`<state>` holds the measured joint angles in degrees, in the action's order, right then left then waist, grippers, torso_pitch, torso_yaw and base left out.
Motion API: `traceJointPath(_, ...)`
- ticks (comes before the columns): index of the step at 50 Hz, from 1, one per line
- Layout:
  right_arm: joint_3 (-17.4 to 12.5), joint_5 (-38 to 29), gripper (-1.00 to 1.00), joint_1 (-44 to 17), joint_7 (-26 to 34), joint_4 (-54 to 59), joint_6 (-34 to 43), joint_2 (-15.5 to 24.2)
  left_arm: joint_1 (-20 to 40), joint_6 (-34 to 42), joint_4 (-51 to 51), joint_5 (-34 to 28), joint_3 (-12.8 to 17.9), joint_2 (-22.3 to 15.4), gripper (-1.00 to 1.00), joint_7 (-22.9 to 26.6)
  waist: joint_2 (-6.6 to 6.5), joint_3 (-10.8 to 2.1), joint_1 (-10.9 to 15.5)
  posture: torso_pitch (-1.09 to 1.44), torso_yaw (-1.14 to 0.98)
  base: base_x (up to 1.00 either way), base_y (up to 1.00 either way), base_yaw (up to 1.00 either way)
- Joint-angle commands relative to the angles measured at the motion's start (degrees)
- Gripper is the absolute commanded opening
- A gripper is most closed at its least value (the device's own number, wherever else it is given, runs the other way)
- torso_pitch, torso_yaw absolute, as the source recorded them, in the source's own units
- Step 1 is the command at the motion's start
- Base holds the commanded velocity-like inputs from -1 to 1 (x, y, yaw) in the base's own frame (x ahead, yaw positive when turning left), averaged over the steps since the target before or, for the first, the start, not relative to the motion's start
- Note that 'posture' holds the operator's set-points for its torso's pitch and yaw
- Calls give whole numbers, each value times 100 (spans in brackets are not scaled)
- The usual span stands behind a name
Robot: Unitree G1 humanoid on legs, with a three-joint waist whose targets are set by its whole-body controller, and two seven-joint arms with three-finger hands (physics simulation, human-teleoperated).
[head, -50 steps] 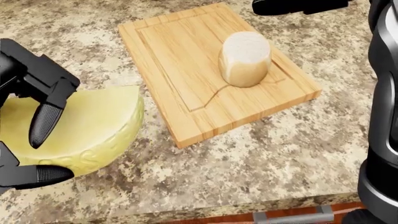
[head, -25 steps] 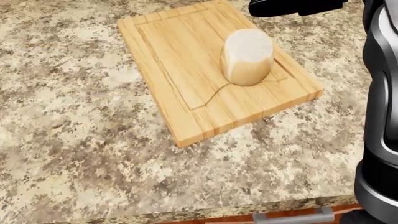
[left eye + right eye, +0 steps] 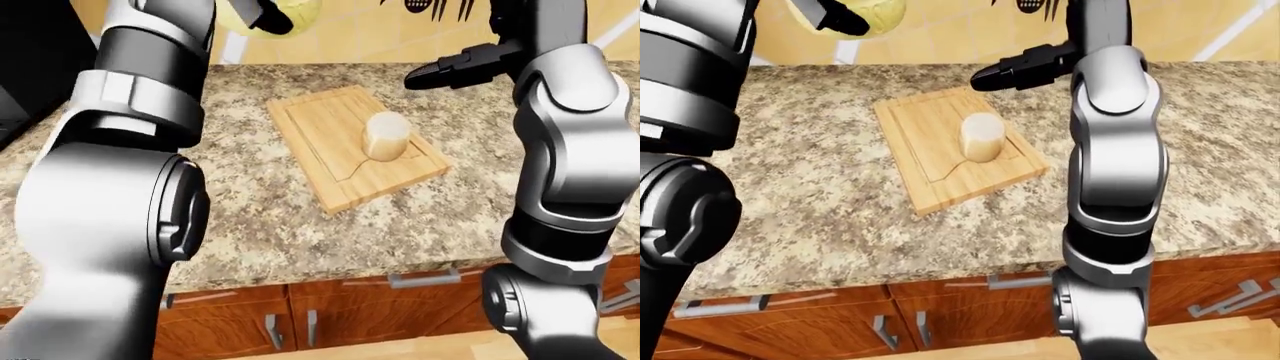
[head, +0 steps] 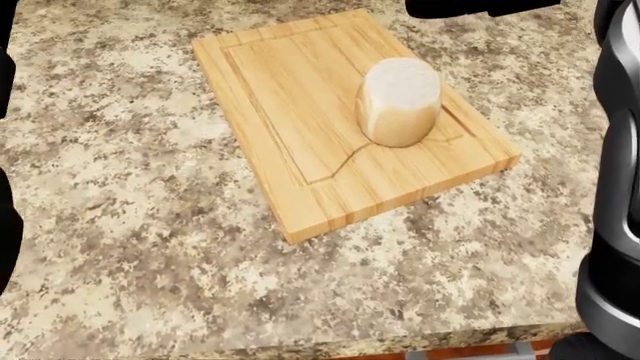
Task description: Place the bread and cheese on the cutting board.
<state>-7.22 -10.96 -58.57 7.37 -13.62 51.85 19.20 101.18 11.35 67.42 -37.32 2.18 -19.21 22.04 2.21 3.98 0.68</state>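
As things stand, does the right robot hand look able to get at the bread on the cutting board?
Probably yes. The right robot hand hovers open just beyond the cutting board, nothing lies between it and the bread, and the left robot hand holds the cheese high, clear of that path.

Pale bread (image 4: 399, 101) upright on wooden cutting board (image 4: 290, 97), yellow cheese (image 3: 875, 13) held aloft at top left

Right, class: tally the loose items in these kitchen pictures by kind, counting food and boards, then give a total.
Bread: 1, standing on the board.
Cheese: 1, raised in the left robot hand, only partly in view.
Cutting board: 1, lying on the counter.
Total: 3
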Motion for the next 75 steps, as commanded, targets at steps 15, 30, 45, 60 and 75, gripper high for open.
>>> traceJointPath(15,-57,-9,100,-191,-11,-176,-100,87,-21,-164,230,160,-21,761,-100,-1271,-5,-241,-16,0,0,0,0,0)
traceJointPath(30,-81,31,100,-121,-40,-211,-127,98,-422,52,292,317,-82,1134,-100,-1652,6,-281,-25,0,0,0,0,0)
traceJointPath(45,-88,49,100,-165,-36,-204,-102,132,-791,176,344,750,36,1385,-100,-2205,11,-317,-26,0,0,0,0,0)
traceJointPath(60,-99,67,100,-135,-49,-207,-132,133,-811,231,362,1118,6,1550,-100,-2668,16,-321,-23,0,0,0,0,0)
traceJointPath(75,-100,88,100,-78,-76,-232,-158,123,-1097,280,415,1123,-48,1703,-100,-3133,17,-333,-31,0,0,0,0,0)
